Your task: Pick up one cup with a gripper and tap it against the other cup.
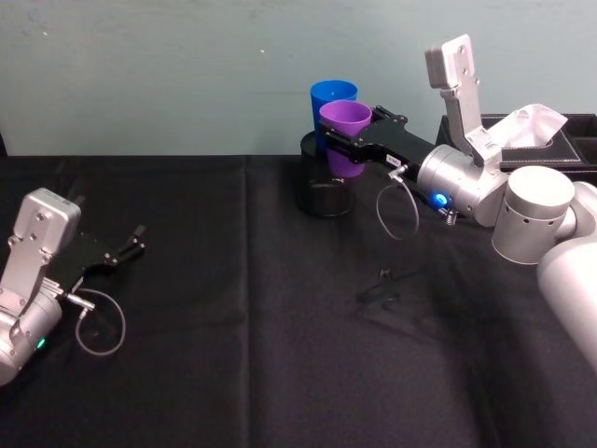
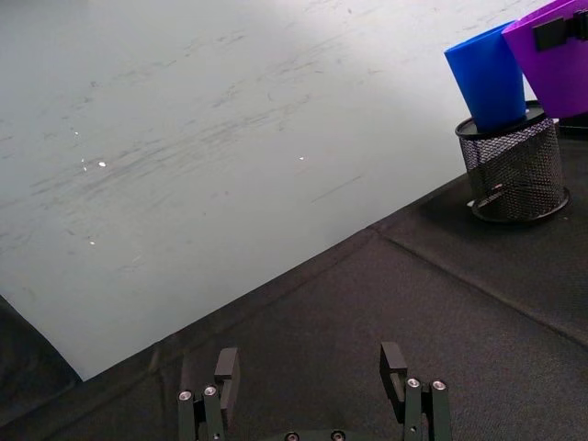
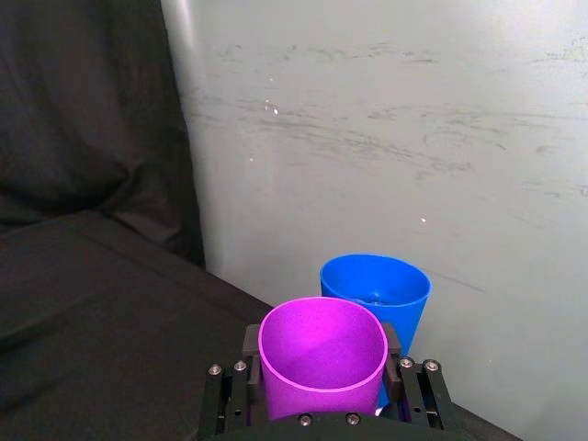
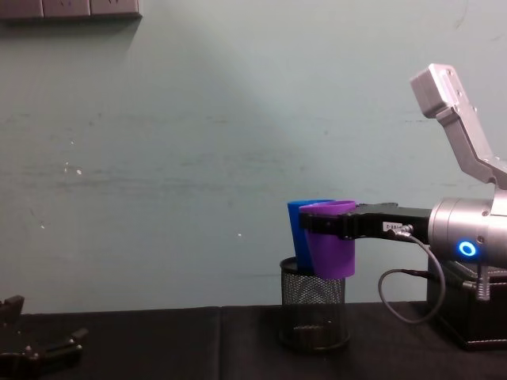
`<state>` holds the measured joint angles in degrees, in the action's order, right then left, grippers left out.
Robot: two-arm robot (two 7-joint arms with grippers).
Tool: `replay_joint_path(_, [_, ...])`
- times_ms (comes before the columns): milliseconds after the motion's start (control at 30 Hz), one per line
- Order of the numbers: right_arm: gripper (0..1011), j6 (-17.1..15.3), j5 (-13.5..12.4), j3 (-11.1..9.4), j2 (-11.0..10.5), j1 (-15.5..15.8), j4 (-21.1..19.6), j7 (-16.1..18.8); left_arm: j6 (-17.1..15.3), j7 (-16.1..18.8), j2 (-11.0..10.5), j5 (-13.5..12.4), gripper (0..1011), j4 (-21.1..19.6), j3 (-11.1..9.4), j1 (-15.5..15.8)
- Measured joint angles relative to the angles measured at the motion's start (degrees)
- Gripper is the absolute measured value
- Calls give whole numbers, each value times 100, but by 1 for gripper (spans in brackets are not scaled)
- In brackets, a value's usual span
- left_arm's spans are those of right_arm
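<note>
The purple cup is lifted off the table, and my right gripper is shut on it around its upper wall. It hangs upright right beside the blue cup, which stands in a black mesh pen holder at the back of the table. From the chest view, the purple cup overlaps the blue cup; I cannot tell if they touch. The right wrist view looks down into the purple cup, with the blue cup just behind it. My left gripper rests open at the table's left.
A black tissue box stands at the back right behind my right arm. A small black clip lies on the black cloth in the middle. A pale wall closes off the back of the table.
</note>
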<state>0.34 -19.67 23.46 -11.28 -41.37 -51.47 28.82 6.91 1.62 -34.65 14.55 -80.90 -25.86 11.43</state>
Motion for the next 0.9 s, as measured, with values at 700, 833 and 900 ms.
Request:
replay_joint_path(700, [733, 0, 0, 0, 0, 0, 0, 0, 0, 0, 0, 0, 1000, 0, 0, 0])
replay_joint_path(833, [733, 0, 0, 0, 0, 0, 0, 0, 0, 0, 0, 0, 1000, 0, 0, 0])
replay_joint_path(900, [733, 0, 0, 0, 0, 0, 0, 0, 0, 0, 0, 0, 1000, 0, 0, 0])
